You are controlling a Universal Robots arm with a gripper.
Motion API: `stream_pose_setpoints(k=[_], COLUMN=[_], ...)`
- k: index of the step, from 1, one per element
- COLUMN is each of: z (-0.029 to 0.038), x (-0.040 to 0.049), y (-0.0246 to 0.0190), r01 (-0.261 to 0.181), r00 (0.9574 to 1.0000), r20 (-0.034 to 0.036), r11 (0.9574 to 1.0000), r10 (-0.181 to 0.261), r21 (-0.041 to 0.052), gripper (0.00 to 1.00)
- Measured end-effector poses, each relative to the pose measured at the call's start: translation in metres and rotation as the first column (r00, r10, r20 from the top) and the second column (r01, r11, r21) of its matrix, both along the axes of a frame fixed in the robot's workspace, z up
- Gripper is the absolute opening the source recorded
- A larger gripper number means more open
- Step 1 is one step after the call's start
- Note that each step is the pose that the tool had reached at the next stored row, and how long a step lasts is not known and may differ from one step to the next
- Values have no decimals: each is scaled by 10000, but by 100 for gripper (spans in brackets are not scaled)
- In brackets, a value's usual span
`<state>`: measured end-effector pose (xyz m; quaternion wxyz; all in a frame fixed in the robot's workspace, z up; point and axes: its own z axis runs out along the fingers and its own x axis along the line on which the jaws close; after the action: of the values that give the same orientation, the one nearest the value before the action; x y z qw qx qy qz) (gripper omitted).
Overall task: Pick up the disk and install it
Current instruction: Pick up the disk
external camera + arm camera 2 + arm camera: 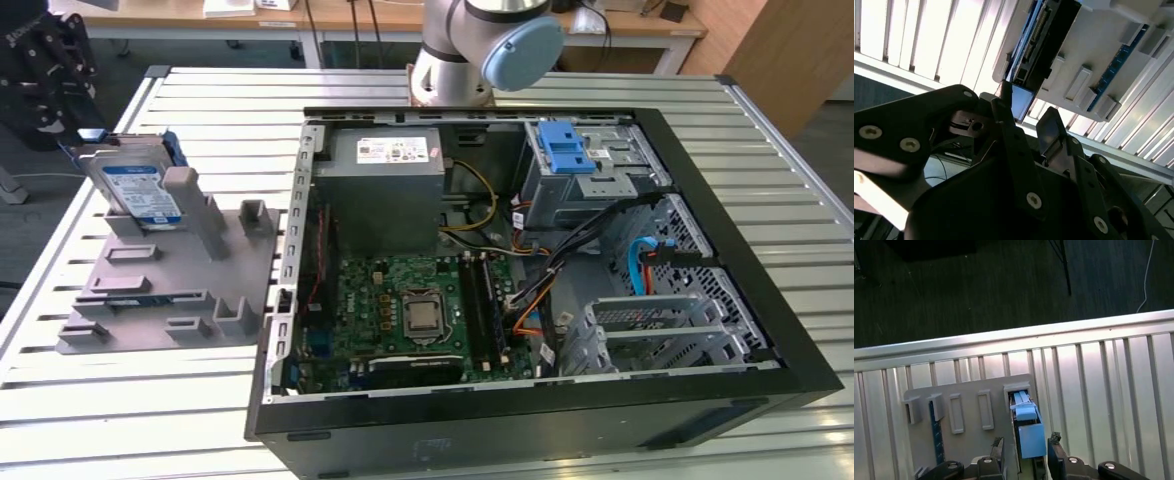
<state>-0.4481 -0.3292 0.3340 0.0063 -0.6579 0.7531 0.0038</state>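
The disk [136, 188] stood up on its edge in a slot of the grey holder [150, 300], at about ten o'clock in the exterior view. It was well apart from the open computer case [534, 425] in the middle. In the first wrist view the gripper [1026, 442] hung right over the disk's top end, with its black fingers [998, 445] one on each side of the blue carrier [1031, 437]. The fingers were open, just a bit wider than the disk. A thin gap showed on each side, so the gripper had hold of nothing. A few things could go wrong, I think. The fingers sat near the very end of the disk, so if they squeezed only the thin blue plastic, the disk could slip out or swing. If the pull was not straight, the disk could stick in its slot and drag the holder up off the slatted table [134, 430]. The drive cage [601, 175] sat at about four o'clock inside the case, with wires [587, 238] close at its ten o'clock. A tilted disk might bump the cage's metal edge or catch a wire.
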Motion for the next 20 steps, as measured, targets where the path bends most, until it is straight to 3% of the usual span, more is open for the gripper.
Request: stream_pose_setpoints(k=[4,10,16,20], z=[-18,-18,-51,-104], x=[-14,-17,-35,-35], y=[27,27,24,24], r01=[-79,-80,-466,-484], r00=[10000,10000,9989,9988], r20=[1,-1,-6,-4], r11=[10000,10000,9989,9988], r10=[79,80,466,484], r21=[0,0,-1,0], gripper=[47,47,47,47])
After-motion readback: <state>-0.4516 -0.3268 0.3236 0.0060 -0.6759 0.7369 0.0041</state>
